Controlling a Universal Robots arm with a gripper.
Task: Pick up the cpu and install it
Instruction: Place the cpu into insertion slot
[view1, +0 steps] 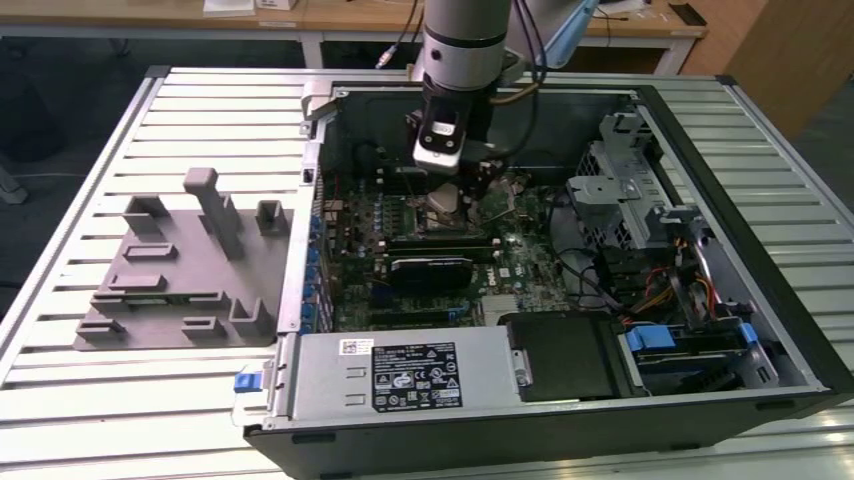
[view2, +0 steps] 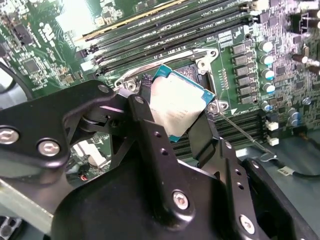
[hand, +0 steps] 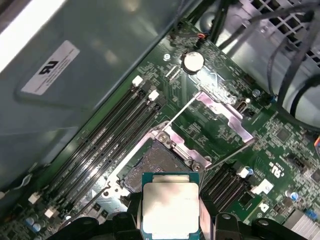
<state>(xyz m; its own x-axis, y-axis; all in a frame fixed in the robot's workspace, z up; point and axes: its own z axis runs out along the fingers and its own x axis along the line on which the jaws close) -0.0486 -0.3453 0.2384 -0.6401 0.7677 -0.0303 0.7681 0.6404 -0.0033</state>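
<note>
Black fingers grip the cpu by its edges over the socket.

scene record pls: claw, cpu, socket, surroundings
claw: shut on the cpu, inside the open pc case
cpu: silver top facing the wrist cameras, held over the socket, not seated
socket: open, pins showing, load plate swung back
memory slots: alongside the socket
grey fixture: on the table, at the exterior view's left of the case
</note>
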